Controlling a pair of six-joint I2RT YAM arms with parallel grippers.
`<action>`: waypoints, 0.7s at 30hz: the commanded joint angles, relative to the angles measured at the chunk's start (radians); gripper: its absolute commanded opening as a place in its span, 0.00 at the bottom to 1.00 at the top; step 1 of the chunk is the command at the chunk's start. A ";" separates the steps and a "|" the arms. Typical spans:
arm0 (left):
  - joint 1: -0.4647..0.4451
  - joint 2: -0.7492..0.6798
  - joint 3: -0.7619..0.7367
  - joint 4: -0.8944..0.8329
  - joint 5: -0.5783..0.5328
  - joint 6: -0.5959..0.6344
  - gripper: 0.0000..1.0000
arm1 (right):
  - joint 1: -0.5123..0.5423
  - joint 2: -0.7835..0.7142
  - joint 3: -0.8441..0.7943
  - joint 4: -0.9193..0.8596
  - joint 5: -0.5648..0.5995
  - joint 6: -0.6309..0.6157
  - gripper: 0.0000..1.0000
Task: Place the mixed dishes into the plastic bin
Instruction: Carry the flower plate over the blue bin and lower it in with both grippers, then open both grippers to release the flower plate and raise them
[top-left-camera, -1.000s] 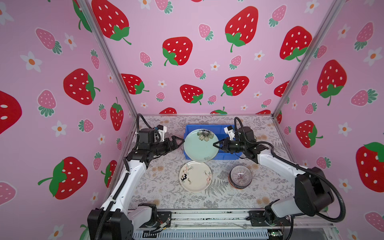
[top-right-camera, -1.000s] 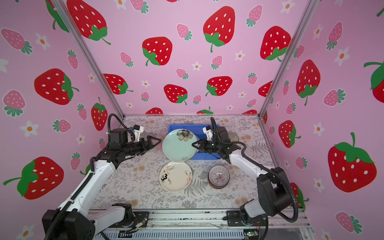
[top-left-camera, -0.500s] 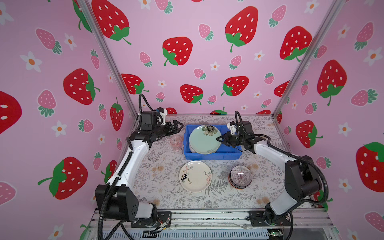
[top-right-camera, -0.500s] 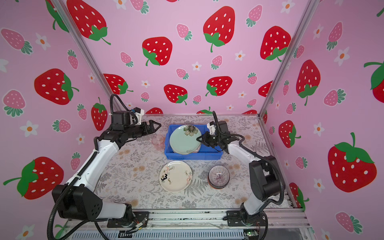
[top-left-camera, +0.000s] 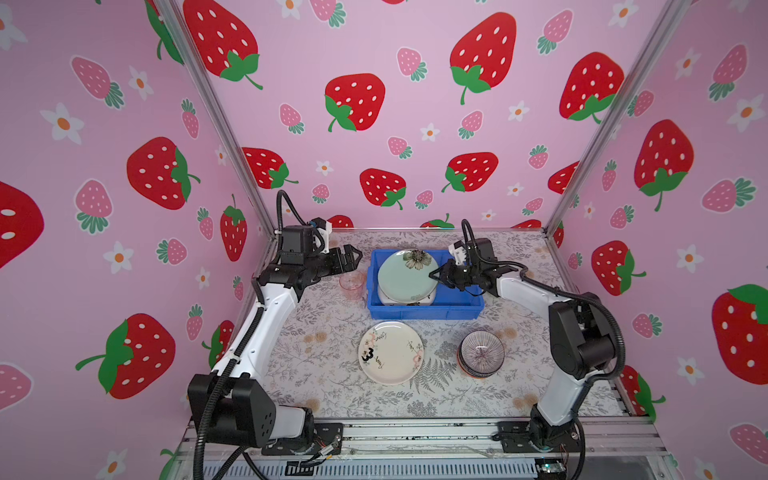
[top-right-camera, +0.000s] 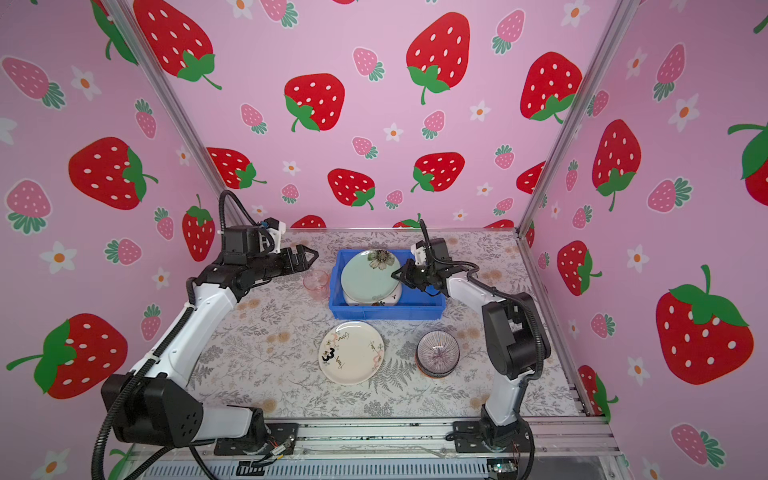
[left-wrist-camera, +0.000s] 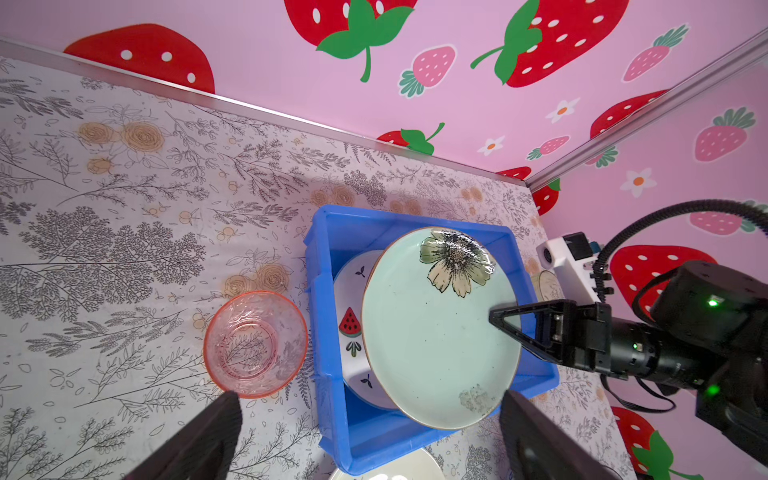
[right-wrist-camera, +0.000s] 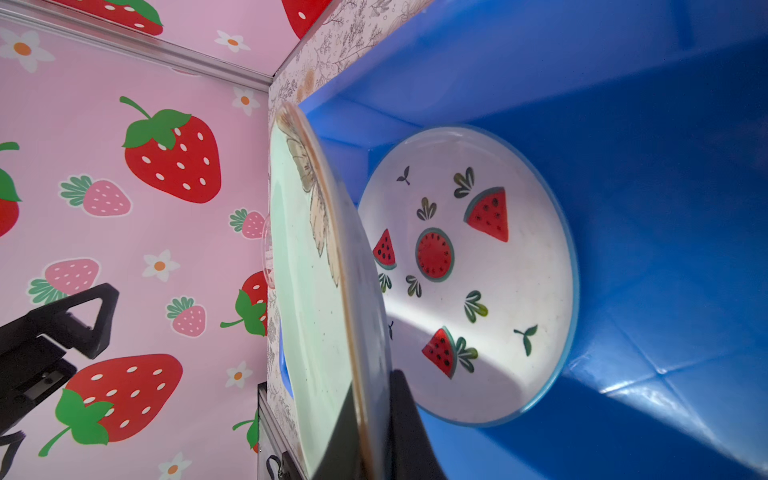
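Swung over bin (top-left-camera: 424, 311) since earlier: keep right gripper (top-left-camera: 435, 276) pinching green plate (top-left-camera: 405, 279) at three o'clock, lower flat, leave left gripper (top-left-camera: 352, 257) spread.

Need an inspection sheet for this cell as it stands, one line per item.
Surface: floral table cover, flat, no spills seen.
Job's things: green flowered plate held tilted above watermelon plate, which lies in blue bin. On the table: cream "3" plate and bowl stack in front of the bin, pink tumbler at its left.
Clutter: nothing seen.
Grippers: left gripper open, empty, above the tumbler; right gripper shut on the green plate's rim.
Cables: wrist cables loop clear of the dishes.
Surroundings: strawberry-print walls on three sides.
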 joint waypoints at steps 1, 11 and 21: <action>0.008 -0.011 -0.007 -0.022 -0.013 0.023 0.99 | -0.006 -0.001 0.062 0.098 -0.039 0.007 0.00; 0.029 -0.007 -0.010 -0.017 0.001 0.016 0.99 | -0.006 0.077 0.075 0.135 -0.033 0.021 0.00; 0.030 -0.006 -0.016 -0.013 0.002 0.015 0.99 | -0.006 0.139 0.087 0.156 -0.042 0.028 0.00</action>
